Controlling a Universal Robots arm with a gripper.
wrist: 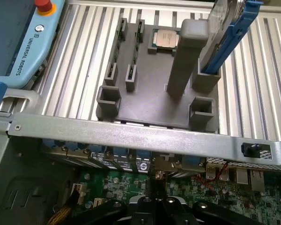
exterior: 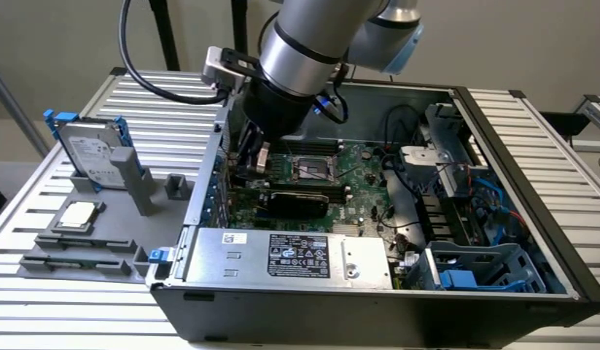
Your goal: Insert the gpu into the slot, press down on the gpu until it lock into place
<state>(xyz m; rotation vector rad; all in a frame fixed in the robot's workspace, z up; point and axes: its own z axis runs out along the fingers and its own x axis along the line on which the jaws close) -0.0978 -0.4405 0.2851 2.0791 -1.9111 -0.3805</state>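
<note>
Pressing well calls for straight, even downward force: the claw (wrist: 150,196), fingers drawn together with no visible hold, hovers beside the black gpu (exterior: 297,202), which sits low on the motherboard (exterior: 363,182).

A grey plastic holder block (wrist: 150,101) lies on the ribbed aluminium counter (wrist: 257,84), carrying a square silver processor chip (wrist: 165,37) and a blue-railed hard drive (wrist: 223,21). Beside the block runs a silver case wall (wrist: 131,136), with green circuit board (wrist: 225,194) and black claw (wrist: 152,206) beyond.
</note>
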